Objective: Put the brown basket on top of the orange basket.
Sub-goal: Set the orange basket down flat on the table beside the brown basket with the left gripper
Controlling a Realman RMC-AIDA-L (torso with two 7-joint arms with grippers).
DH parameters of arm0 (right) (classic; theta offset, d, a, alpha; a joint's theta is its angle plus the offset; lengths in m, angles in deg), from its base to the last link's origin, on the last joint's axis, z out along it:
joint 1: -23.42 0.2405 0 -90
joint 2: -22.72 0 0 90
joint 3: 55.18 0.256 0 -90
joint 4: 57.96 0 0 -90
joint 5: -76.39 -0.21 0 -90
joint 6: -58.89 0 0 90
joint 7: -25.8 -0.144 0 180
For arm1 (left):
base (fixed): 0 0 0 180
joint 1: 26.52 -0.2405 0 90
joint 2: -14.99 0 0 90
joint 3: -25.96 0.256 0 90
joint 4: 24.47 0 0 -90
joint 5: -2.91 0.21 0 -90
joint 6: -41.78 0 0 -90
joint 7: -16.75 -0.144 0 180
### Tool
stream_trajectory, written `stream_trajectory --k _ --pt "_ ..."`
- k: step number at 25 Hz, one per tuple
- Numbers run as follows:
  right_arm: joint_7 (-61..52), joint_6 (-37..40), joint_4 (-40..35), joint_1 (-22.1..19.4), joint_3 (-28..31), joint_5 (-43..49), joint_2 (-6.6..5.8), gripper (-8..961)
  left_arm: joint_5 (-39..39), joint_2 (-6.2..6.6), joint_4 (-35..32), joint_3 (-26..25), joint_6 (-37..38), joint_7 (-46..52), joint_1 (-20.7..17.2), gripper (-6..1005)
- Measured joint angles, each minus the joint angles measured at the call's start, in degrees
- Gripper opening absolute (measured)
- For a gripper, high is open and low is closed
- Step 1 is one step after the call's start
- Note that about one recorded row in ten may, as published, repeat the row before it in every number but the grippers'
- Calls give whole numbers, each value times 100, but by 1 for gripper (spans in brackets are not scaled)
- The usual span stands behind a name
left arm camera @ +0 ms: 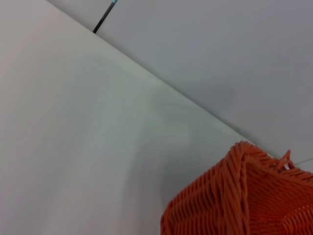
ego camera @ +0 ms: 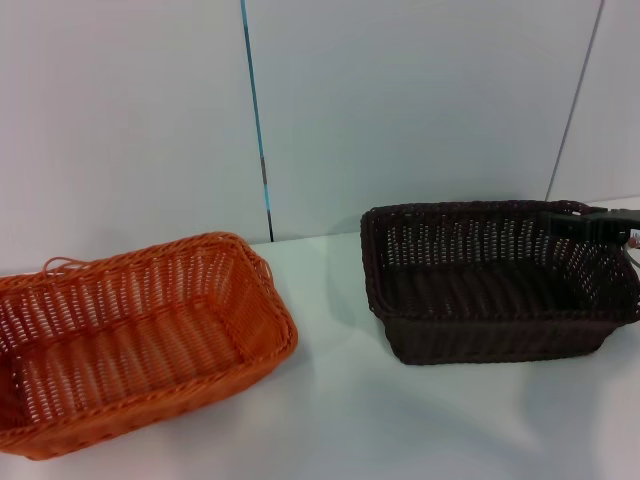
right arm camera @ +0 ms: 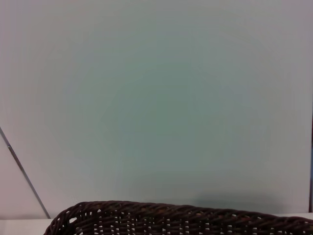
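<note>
The orange basket (ego camera: 130,335) sits on the white table at the left, with loose strands at its far left end. One of its corners (left arm camera: 244,196) fills the lower right of the left wrist view. The brown basket (ego camera: 490,285) is at the right, open side up. My right gripper (ego camera: 598,222) shows as a dark shape lying on the basket's far right rim corner. In the right wrist view, only the braided rim (right arm camera: 186,218) shows against the wall. My left gripper is out of view.
A white table (ego camera: 340,420) carries both baskets, with a gap of bare surface between them. A pale wall (ego camera: 400,100) with dark vertical seams stands close behind.
</note>
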Motion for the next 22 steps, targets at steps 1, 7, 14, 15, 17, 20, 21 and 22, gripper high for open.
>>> stream_trajectory --k 1,7,14,15,17,20,21,22 --pt "0 0 -1 0 0 0 0 839 -11 7 -1 -9 -11 -2 2 172" --pt "2 1 -5 0 0 0 0 839 -265 64 -19 -13 -97 -28 15 172" --pt "2 1 -6 0 0 0 0 839 -389 73 18 -16 -193 -49 118 172" --pt "2 0 -6 0 0 0 0 839 -389 74 19 -14 -203 -49 143 172" --pt "2 -3 -6 -1 0 0 0 839 -391 79 21 12 -214 -50 208 172" --pt "2 -4 -6 -5 0 0 -1 839 -393 79 21 31 -216 -52 253 172" --pt "2 -5 -6 -7 0 0 -3 839 -393 77 17 35 -217 -55 272 172" --pt "2 -6 -5 -9 0 0 -5 839 -393 73 3 39 -217 -60 300 172"
